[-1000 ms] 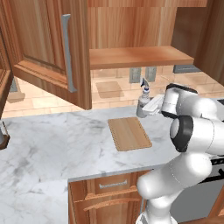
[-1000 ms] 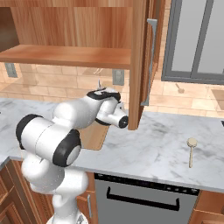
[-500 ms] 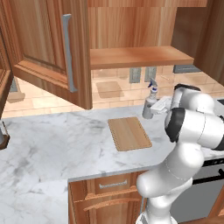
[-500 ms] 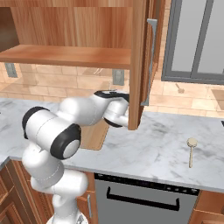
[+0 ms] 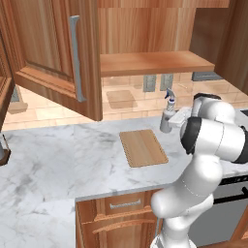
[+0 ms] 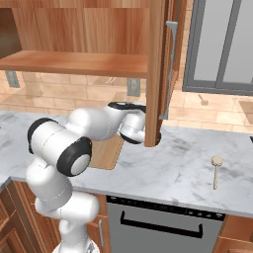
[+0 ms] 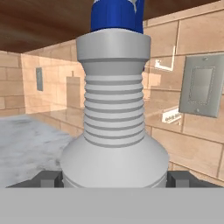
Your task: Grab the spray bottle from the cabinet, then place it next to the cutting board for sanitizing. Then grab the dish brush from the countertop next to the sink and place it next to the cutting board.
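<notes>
On the countertop: white marble slab [image 5: 72, 160], where a robot arm works under an open wooden cabinet [image 5: 155, 63].
Gripper: the gripper [image 7: 113, 178] straddles the bottle's base, jaws closed on it; a finger tip [image 7: 48, 178] shows on either side, holding it.
Spray bottle: the spray bottle [image 5: 168, 116] is held upright, behind and right of the cutting board [image 5: 143, 147].
Step, by judgement: carry and lower the bottle to the counter beside the cutting board, jaws kept closed on it.
Next target: the dish brush [image 6: 216, 170], well apart to the right.
</notes>
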### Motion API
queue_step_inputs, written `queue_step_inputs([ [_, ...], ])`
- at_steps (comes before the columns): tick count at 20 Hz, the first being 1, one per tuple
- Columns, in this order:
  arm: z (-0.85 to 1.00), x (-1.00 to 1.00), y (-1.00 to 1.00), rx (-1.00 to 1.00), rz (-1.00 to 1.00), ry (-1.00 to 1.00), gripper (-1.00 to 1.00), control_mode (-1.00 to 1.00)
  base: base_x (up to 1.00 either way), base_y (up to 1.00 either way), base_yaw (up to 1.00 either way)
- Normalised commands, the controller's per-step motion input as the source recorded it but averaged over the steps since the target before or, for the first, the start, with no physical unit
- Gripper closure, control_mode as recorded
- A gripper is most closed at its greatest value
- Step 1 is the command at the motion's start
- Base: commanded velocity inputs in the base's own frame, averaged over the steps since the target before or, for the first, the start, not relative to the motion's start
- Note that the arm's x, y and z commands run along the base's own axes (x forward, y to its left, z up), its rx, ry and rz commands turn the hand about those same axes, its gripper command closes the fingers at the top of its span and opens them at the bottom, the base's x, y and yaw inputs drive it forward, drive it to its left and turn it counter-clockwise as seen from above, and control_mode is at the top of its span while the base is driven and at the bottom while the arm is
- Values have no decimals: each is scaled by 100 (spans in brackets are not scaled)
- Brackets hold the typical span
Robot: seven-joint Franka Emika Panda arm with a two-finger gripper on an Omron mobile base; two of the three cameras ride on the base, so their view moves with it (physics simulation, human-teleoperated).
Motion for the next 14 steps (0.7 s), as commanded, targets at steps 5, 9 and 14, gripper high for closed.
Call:
queue_step_inputs([
  [5, -17, 0, -4, -3, 0, 0, 100, -100, 0, 0, 0],
  [9, -21, 0, -9, 1, 0, 6, 100, -100, 0, 0, 0],
  [14, -29, 0, -2, 0, 0, 7, 100, -100, 0, 0, 0],
])
